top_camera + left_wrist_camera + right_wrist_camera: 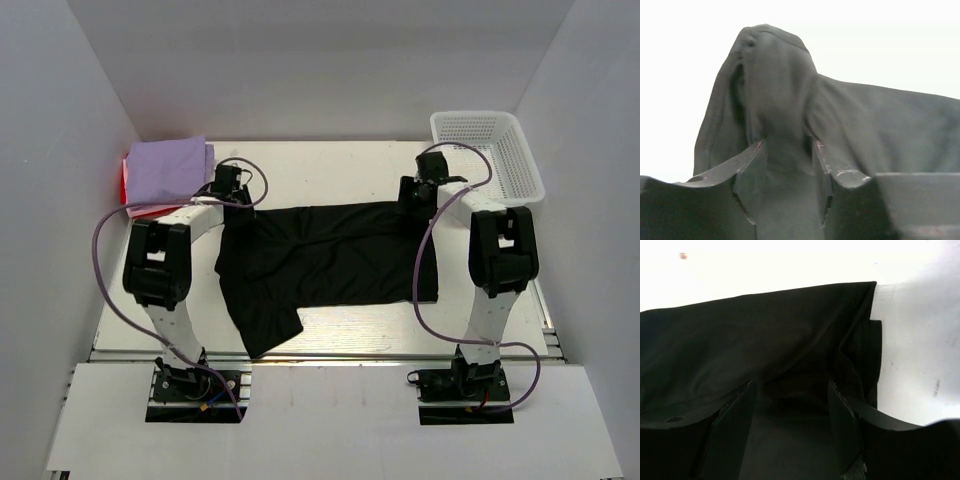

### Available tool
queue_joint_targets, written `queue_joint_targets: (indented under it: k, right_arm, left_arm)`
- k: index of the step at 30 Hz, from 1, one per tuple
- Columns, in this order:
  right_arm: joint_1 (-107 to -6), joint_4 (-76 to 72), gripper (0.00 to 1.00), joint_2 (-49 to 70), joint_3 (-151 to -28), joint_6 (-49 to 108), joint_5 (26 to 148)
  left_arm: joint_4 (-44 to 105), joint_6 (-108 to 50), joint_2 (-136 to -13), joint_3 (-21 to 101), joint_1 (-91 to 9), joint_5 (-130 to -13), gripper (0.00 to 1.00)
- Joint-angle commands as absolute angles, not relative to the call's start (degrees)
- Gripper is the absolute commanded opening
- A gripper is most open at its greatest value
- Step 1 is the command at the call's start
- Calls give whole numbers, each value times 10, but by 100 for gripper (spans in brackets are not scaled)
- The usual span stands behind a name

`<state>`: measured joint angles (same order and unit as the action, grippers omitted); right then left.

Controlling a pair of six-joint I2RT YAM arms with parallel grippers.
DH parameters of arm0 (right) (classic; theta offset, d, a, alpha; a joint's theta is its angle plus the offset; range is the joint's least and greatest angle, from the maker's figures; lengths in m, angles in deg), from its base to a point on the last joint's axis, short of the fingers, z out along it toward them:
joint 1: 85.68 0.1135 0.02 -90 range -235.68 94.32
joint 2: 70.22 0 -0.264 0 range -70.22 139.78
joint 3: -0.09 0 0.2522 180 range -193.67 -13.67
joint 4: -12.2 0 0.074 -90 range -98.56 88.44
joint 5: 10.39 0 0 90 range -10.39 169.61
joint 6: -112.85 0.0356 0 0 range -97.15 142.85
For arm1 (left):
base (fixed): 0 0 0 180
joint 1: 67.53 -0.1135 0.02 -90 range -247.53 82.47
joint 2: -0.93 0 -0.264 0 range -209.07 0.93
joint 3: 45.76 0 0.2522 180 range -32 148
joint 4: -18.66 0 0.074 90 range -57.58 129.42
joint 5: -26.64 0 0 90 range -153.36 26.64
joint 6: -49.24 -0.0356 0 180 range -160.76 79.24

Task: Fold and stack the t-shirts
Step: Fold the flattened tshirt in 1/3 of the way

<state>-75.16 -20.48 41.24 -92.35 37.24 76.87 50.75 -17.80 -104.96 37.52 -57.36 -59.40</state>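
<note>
The large black t-shirt (330, 260) lies spread across the middle of the table, with one sleeve hanging toward the near edge. My left gripper (232, 200) is at its far left corner. In the left wrist view its jaws (787, 147) are closing on a raised bunch of the black cloth (880, 130). My right gripper (413, 200) is at the far right corner, and its jaws (791, 387) are closing on a fold of the black cloth (740, 330). The lavender t-shirt (168, 165) lies folded on the red-pink t-shirt (125, 185) at the far left.
A white mesh basket (490, 150) stands at the far right corner. White walls close in the table on the left, back and right. Bare table surface (330, 170) shows beyond the black shirt.
</note>
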Motion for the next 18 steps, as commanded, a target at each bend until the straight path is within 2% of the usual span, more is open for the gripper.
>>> queue_joint_targets:
  k: [1, 4, 6, 7, 8, 9, 13, 18]
  right_arm:
    - [-756, -189, 64, 432, -957, 381, 765]
    - [-757, -185, 63, 460, -963, 399, 744]
    - [-758, -185, 63, 475, -969, 403, 736]
    - [-760, -187, 63, 483, -971, 408, 729]
    - [-760, -189, 62, 489, -973, 416, 722]
    - [-762, -192, 62, 499, -980, 424, 716]
    - [-776, -215, 60, 519, -995, 464, 684]
    - [-793, -201, 59, 522, -987, 492, 700]
  left_arm:
    - [527, -179, -1066, 403, -580, -536, 50]
    - [498, -186, -1098, 410, -580, -574, 47]
    - [484, -186, -1133, 432, -580, -589, 38]
    - [490, -186, -1148, 445, -580, -589, 30]
    - [522, -186, -1163, 461, -580, -578, 5]
    - [541, -176, -1191, 492, -580, -551, 0]
    - [592, -147, -1216, 521, -599, -495, 0]
    - [591, -136, -1223, 526, -622, -504, 0]
